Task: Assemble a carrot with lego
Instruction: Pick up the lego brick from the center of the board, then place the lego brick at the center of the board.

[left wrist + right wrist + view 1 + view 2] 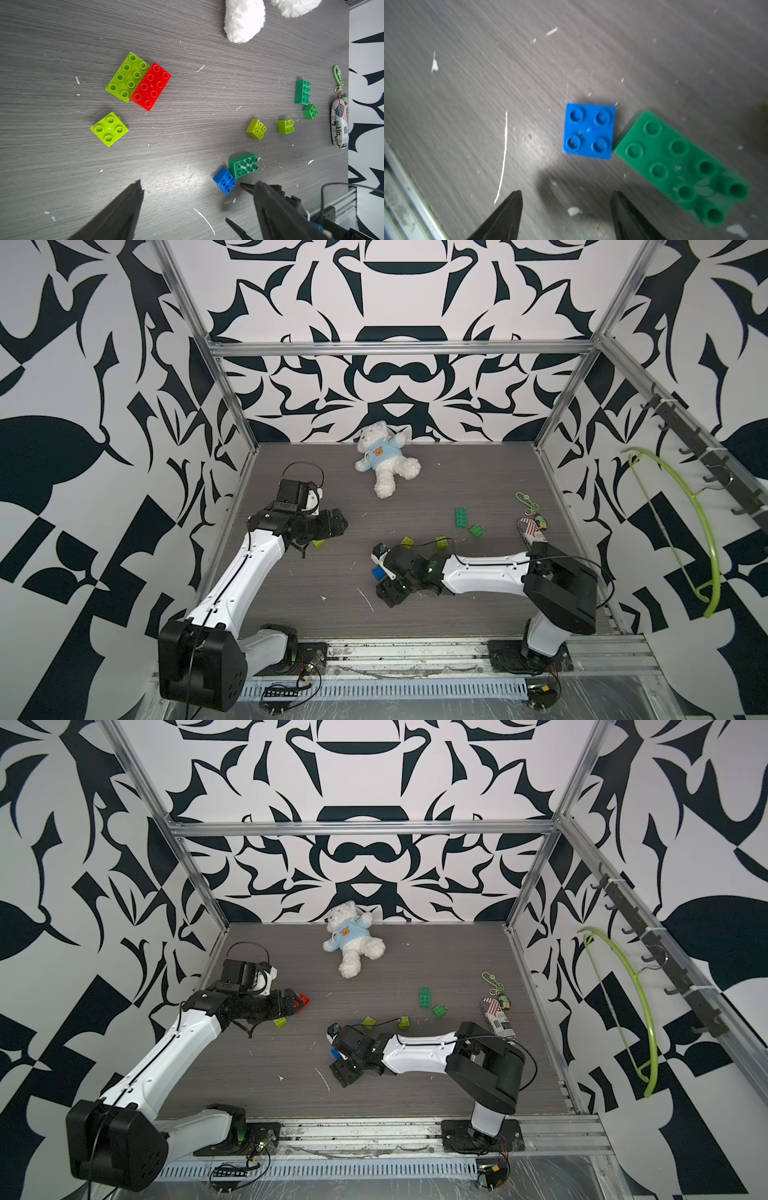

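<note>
1. The blue brick is lying studs-up and loose on the tabletop. A dark green eight-stud brick is sitting just beside it, corner towards edge. I cannot tell whether they are touching.
2. Nothing appears to be stacking yet. Well apart from the blue brick, a lime eight-stud brick and a red brick are lying flat, side against side, with a small lime brick near them. More small lime and dark green bricks are lying scattered beyond the blue brick's green neighbour.
3. The right claw is hovering just short of the blue brick, its jaws parted, gripping and touching nothing.
4. The left claw is hanging spread wide and empty, off to the side of the blue brick and nearer the red brick.
5. Judging by this, the build is barely starting, and the step in hand is fetching the blue piece.
6. The next move is asking the right claw to advance until its jaws are straddling the blue brick's flat sides. It then needs to lower and clench without nudging the green neighbour.
7. The teddy bear is lying far from the blue brick, playing no part.
</note>
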`<state>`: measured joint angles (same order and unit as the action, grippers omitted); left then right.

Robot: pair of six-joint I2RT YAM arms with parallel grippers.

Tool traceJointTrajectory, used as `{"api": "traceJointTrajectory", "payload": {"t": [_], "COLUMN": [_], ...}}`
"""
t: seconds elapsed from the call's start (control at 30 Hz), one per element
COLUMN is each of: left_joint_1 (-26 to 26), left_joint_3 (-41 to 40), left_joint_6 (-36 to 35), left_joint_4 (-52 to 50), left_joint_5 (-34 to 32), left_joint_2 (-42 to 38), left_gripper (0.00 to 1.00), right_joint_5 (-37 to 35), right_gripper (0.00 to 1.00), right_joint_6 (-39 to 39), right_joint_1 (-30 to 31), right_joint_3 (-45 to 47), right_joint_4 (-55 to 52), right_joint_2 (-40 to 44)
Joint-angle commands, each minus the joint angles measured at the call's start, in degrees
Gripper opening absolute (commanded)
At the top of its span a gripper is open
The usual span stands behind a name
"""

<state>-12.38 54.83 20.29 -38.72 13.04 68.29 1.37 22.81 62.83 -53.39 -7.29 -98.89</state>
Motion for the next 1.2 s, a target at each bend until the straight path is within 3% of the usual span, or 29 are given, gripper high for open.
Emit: {"api": "traceJointTrajectory", "payload": {"t": [0.0,0.27,0.47,0.63,0.73,0.93,1.17], "left_joint_1": [0.1,2.3,4.4,4.6,4.6,4.6,4.6], "left_joint_3": [1.4,1.5,1.2,0.7,0.4,-1.3,-1.6], "left_joint_6": [-1.6,-1.6,-2.0,-2.5,-2.9,-2.2,-1.7], "left_joint_4": [-0.7,-0.9,-0.5,-0.2,0.4,3.4,4.2], "left_joint_5": [-0.7,-3.2,-2.9,-2.1,-1.0,1.5,2.0], "left_joint_2": [-1.4,-2.4,-3.8,-4.1,-4.3,-5.9,-5.7], "left_gripper": [0.92,0.92,0.93,0.93,0.93,0.92,0.92], "right_joint_5": [-4.2,-5.8,-6.4,-5.7,-1.4,14.2,20.9], "right_gripper": [0.73,0.70,0.58,0.42,0.33,0.31,0.31], "right_joint_6": [0.5,-1.9,-1.9,-5.5,-11.8,-31.9,-41.5], "right_joint_1": [0.0,0.0,0.0,0.0,-0.1,-0.5,-4.9], "right_joint_3": [-3.0,-7.9,-10.0,-11.5,-12.5,-10.3,-6.0], "right_joint_4": [0.7,0.1,0.0,-1.7,-4.4,-18.0,-19.0], "right_joint_2": [-0.8,-5.2,-7.3,-8.4,-7.3,-1.2,2.1]}}
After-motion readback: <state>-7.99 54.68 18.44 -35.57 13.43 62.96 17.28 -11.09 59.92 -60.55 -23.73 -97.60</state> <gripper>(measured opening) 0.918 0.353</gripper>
